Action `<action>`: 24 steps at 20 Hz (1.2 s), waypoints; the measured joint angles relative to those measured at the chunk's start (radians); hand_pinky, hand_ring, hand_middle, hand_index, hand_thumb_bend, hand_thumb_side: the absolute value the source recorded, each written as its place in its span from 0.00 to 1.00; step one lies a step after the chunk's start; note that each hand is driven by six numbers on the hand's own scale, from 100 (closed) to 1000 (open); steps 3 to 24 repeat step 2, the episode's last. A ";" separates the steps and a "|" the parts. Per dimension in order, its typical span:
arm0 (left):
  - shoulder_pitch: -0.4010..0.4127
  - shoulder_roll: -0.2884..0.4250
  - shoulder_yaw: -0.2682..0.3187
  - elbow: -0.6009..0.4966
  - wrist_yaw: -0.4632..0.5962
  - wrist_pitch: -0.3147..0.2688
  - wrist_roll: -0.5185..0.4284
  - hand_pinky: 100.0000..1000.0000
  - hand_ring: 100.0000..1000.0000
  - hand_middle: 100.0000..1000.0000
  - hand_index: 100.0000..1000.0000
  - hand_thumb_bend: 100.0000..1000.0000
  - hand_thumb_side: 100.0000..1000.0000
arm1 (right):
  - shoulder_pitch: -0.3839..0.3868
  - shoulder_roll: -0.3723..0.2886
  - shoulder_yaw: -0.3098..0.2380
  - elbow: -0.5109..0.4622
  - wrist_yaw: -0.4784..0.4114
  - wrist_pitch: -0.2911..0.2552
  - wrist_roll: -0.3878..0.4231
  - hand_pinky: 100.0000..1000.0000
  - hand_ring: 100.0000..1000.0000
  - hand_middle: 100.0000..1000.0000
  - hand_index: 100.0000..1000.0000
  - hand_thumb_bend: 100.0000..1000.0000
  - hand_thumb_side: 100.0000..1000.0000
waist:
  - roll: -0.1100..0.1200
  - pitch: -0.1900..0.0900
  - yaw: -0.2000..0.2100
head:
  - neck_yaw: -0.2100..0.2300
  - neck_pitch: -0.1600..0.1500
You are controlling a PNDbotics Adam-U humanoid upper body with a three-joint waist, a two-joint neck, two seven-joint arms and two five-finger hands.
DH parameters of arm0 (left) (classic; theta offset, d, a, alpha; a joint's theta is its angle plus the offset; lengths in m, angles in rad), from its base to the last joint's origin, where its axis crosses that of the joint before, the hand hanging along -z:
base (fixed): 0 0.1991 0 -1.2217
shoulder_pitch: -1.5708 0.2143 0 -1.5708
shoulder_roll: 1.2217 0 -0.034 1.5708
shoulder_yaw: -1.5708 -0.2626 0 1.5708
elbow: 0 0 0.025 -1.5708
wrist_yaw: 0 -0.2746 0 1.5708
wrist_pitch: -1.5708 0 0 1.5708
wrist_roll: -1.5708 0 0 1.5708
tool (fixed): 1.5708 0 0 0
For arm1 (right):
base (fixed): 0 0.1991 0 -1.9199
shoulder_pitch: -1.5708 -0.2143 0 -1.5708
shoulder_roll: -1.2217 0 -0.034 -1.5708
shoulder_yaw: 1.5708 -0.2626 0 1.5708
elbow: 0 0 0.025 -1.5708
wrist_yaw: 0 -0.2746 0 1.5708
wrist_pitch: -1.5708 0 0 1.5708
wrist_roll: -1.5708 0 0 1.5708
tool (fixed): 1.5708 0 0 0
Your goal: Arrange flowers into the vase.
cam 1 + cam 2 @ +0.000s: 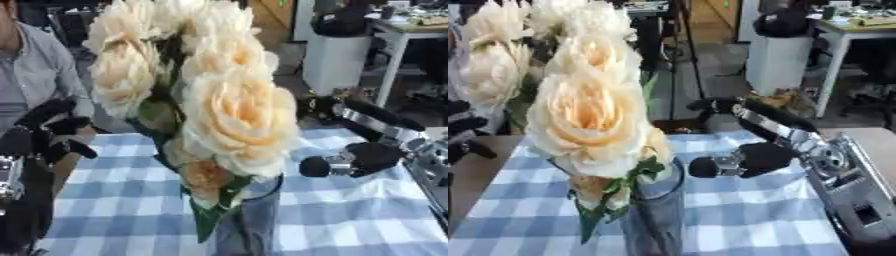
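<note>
Several cream flowers [229, 107] are standing in the vase [658, 210], just to the left of our right hand [750, 159]; that hand is hovering over the checked cloth [350, 210] with fingers curled and holding nothing, apart from the vase; our left hand [48, 130] is showing further left of the blooms, and we cannot tell how its fingers are lying.

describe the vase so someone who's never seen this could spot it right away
Start at the blue-and-white checked tablecloth. Near its front edge, left of the right hand, stands the vase: clear glass, upright, holding the cream-peach flowers. It is the only see-through thing on the cloth.
</note>
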 measured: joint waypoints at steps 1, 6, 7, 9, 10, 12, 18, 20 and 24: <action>0.000 0.000 0.000 0.000 0.000 0.000 0.001 0.42 0.71 0.75 0.84 0.00 1.00 | 0.004 -0.007 -0.005 -0.003 -0.001 0.001 -0.005 1.00 1.00 0.68 0.96 0.81 0.73 | 0.000 0.000 -0.001 | 0.000 0.000; 0.000 0.000 0.002 0.000 0.000 0.001 0.001 0.42 0.71 0.75 0.84 0.00 1.00 | 0.009 -0.014 -0.011 -0.005 -0.002 0.001 -0.010 1.00 1.00 0.68 0.96 0.81 0.73 | 0.000 0.000 -0.001 | 0.001 0.000; 0.000 0.000 0.002 0.000 0.000 0.001 0.001 0.42 0.71 0.75 0.84 0.00 1.00 | 0.009 -0.014 -0.011 -0.005 -0.002 0.001 -0.010 1.00 1.00 0.68 0.96 0.81 0.73 | 0.000 0.000 -0.001 | 0.001 0.000; 0.000 0.000 0.002 0.000 0.000 0.001 0.001 0.42 0.71 0.75 0.84 0.00 1.00 | 0.009 -0.014 -0.011 -0.005 -0.002 0.001 -0.010 1.00 1.00 0.68 0.96 0.81 0.73 | 0.000 0.000 -0.001 | 0.001 0.000; 0.000 0.000 0.002 0.000 0.000 0.001 0.001 0.42 0.71 0.75 0.84 0.00 1.00 | 0.009 -0.014 -0.011 -0.005 -0.002 0.001 -0.010 1.00 1.00 0.68 0.96 0.81 0.73 | 0.000 0.000 -0.001 | 0.001 0.000; 0.000 0.000 0.002 0.000 0.000 0.001 0.001 0.42 0.71 0.75 0.84 0.00 1.00 | 0.009 -0.014 -0.011 -0.005 -0.002 0.001 -0.010 1.00 1.00 0.68 0.96 0.81 0.73 | 0.000 0.000 -0.001 | 0.001 0.000; 0.000 0.000 0.002 0.000 0.000 0.001 0.001 0.42 0.71 0.75 0.84 0.00 1.00 | 0.009 -0.014 -0.011 -0.005 -0.002 0.001 -0.010 1.00 1.00 0.68 0.96 0.81 0.73 | 0.000 0.000 -0.001 | 0.001 0.000; 0.000 0.000 0.002 0.000 0.000 0.001 0.001 0.42 0.71 0.75 0.84 0.00 1.00 | 0.009 -0.014 -0.011 -0.005 -0.002 0.001 -0.010 1.00 1.00 0.68 0.96 0.81 0.73 | 0.000 0.000 -0.001 | 0.001 0.000; 0.000 0.000 0.002 0.000 0.000 0.001 0.001 0.42 0.71 0.75 0.84 0.00 1.00 | 0.009 -0.014 -0.011 -0.005 -0.002 0.001 -0.010 1.00 1.00 0.68 0.96 0.81 0.73 | 0.000 0.000 -0.001 | 0.001 0.000</action>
